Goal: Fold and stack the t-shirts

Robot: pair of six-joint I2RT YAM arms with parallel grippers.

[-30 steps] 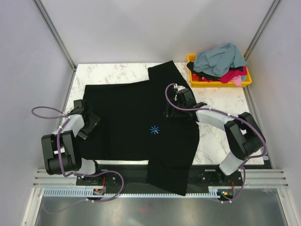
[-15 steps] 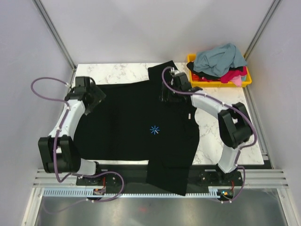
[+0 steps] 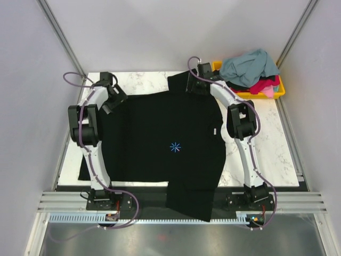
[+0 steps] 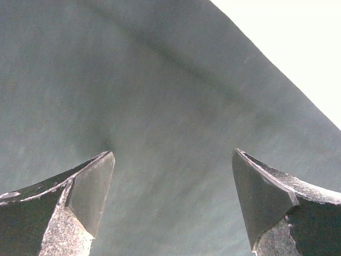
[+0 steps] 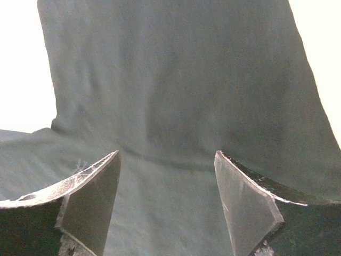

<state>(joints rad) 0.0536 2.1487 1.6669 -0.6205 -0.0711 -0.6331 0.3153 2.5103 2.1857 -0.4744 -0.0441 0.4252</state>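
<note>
**Inspector:** Status of the black shirt (image 3: 160, 138)?
**Assessor:** Spread flat on the surface (image 3: 138, 80), beneath both grippers. Judged soft, light and limp; pinch it at the shoulder edges.
**Inspector:** Grippers?
**Assessor:** Left gripper (image 4: 173, 160) and right gripper (image 5: 166, 157) gape wide, holding nothing.
**Inspector:** Containers?
**Assessor:** Bin (image 3: 281, 90) just beside the right gripper, heaped with shirts (image 3: 249, 66).

Both wrist views crop the black t-shirt (image 3: 160, 133) to a patch of cloth, and the left claw (image 4: 173, 151) and right claw (image 5: 166, 152) run off the bottom edge. In the yellow bin (image 3: 277, 94), the grey-blue shirt (image 3: 248, 66) covers most of the pile (image 3: 261, 85) beneath.
</note>
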